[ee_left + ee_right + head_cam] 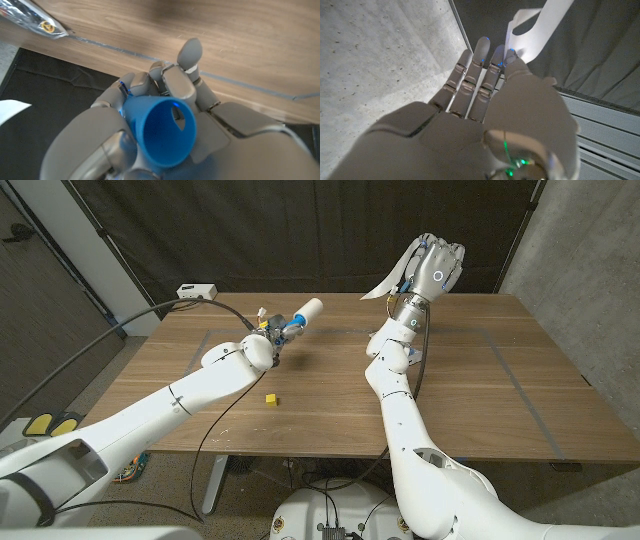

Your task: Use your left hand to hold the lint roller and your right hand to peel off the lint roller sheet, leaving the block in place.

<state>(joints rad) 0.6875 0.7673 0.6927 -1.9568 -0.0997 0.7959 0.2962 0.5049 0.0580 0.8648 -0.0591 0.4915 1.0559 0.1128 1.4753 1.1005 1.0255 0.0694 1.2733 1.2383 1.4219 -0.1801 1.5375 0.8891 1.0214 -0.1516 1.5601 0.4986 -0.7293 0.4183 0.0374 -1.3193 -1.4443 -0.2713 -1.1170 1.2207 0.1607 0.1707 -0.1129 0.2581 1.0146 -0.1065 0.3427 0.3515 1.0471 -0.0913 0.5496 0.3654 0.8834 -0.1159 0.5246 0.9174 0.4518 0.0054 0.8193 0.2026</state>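
Sheet [388, 285] peeled free, pinched in raised right hand [437, 268]; left hand [268, 340] grips lint roller [300, 315]; block [270, 398] undisturbed.

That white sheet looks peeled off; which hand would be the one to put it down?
The right hand, probably: it is raised above the table's far edge, pinching the sheet. The left hand is busy gripping the lint roller by its blue handle.
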